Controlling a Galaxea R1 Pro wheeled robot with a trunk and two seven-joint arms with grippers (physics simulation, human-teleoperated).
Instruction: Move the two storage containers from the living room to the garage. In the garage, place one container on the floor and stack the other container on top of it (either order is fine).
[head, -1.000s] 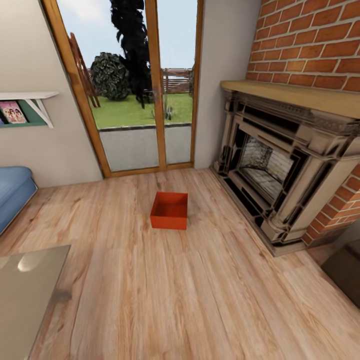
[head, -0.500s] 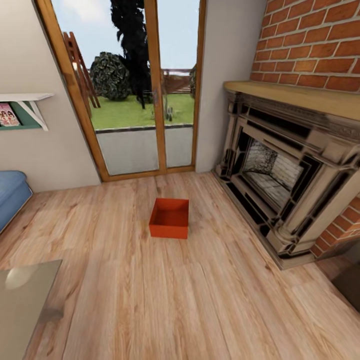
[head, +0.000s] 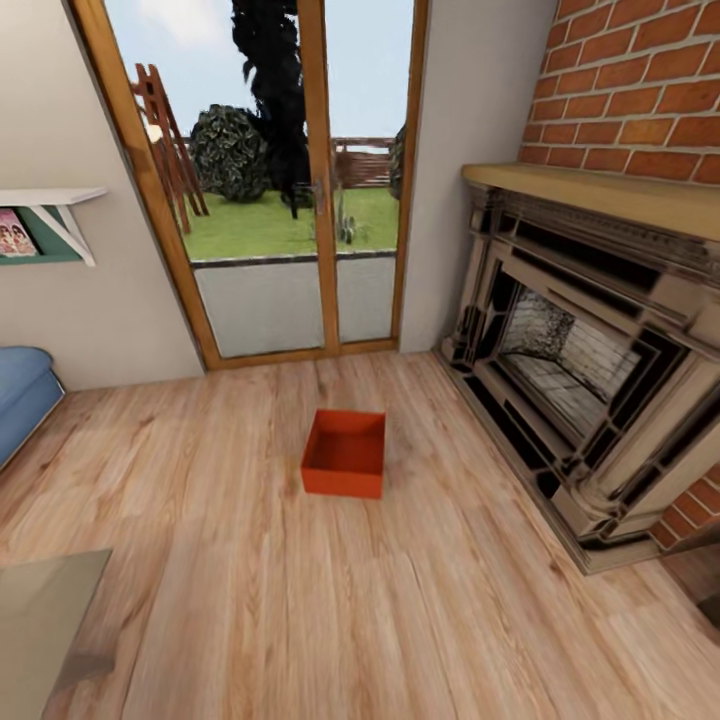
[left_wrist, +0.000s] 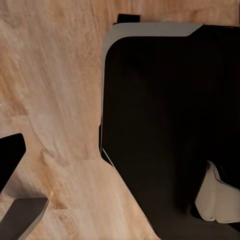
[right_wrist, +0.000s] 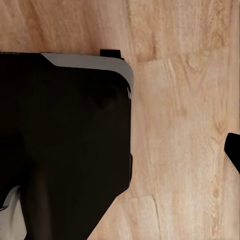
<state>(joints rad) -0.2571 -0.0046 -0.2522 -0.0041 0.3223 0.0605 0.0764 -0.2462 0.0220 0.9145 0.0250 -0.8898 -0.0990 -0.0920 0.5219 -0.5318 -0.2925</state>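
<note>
One storage container (head: 345, 453), an orange-red open-top bin, sits empty on the light wood plank floor (head: 250, 600) of the living room, in the middle of the head view, between the glass door and the fireplace. In the left wrist view a dark finger (left_wrist: 11, 154) of my left gripper shows at the picture's edge over the planks. A dark sliver of a right gripper finger (right_wrist: 233, 150) shows in the right wrist view. Neither view shows how the jaws stand. Nothing is held.
A brick fireplace (head: 580, 350) with a wooden mantel fills the right side. A wood-framed glass door (head: 290, 200) stands behind the bin. The blue sofa (head: 20, 390) and glass-topped table (head: 40, 610) lie at the left. My black base (left_wrist: 165, 110) shows under both wrists.
The whole head view has shifted: the camera has moved closer and turned slightly, so the sofa and table slid toward the left and bottom edges. The bin itself has not moved.
</note>
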